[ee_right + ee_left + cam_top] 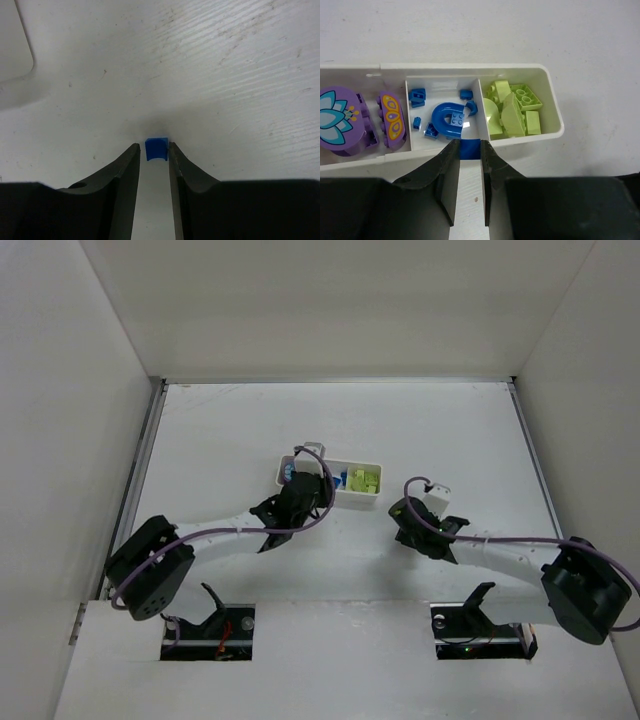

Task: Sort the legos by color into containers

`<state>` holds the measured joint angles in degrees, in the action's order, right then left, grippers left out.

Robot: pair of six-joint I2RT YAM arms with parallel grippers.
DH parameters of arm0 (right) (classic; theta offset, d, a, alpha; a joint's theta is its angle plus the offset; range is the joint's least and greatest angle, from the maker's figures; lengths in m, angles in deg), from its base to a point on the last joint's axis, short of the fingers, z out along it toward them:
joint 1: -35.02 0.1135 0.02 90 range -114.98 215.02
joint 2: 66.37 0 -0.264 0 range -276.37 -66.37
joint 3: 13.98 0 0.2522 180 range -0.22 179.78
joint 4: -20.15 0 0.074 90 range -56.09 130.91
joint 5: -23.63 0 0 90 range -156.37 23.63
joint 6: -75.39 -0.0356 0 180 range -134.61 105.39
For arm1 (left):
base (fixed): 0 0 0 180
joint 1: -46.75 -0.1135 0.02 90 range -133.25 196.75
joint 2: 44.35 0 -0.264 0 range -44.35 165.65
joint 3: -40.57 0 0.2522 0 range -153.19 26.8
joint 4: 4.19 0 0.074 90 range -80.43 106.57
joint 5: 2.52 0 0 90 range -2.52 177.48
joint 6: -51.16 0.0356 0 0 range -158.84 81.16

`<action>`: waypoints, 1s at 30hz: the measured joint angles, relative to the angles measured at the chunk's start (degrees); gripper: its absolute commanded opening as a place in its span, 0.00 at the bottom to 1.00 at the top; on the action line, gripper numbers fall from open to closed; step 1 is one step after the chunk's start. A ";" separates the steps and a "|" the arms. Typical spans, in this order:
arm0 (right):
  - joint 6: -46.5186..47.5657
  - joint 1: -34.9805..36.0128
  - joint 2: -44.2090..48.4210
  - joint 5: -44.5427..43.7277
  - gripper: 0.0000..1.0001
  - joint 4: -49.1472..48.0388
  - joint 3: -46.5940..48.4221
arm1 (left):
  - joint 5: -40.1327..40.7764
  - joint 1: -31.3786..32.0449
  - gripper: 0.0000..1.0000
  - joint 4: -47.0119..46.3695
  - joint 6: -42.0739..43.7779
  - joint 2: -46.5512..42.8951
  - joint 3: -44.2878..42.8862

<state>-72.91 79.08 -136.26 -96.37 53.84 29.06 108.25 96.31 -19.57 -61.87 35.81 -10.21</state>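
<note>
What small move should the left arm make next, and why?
Probably ease the left tool a little forward. It is shut on a small blue plastic brick right at the near wall of the low white plastic tray, just short of the middle compartment, where the other blue pieces lie.

The top camera looks steeply down from above and behind the arms, far enough off to take in the whole table and the walls. The left wrist camera looks forward past its fingers, close over the tray, which the top view shows small. The right wrist camera looks past its own fingers at the table, very near.
</note>
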 measured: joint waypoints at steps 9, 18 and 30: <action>1.49 1.40 -1.55 0.87 0.22 -1.40 0.48 | -0.42 -2.36 0.22 -0.15 0.04 10.73 -4.50; 2.51 1.79 0.87 1.49 0.19 -2.40 0.22 | -0.48 -2.86 0.62 -0.04 0.07 12.24 -6.54; 9.46 3.04 3.26 4.02 0.19 -6.62 7.04 | 1.14 -5.99 1.00 0.31 -1.20 -10.58 3.21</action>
<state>-63.45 82.11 -133.00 -92.35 47.21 36.10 109.39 90.33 -19.27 -63.07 25.23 -7.00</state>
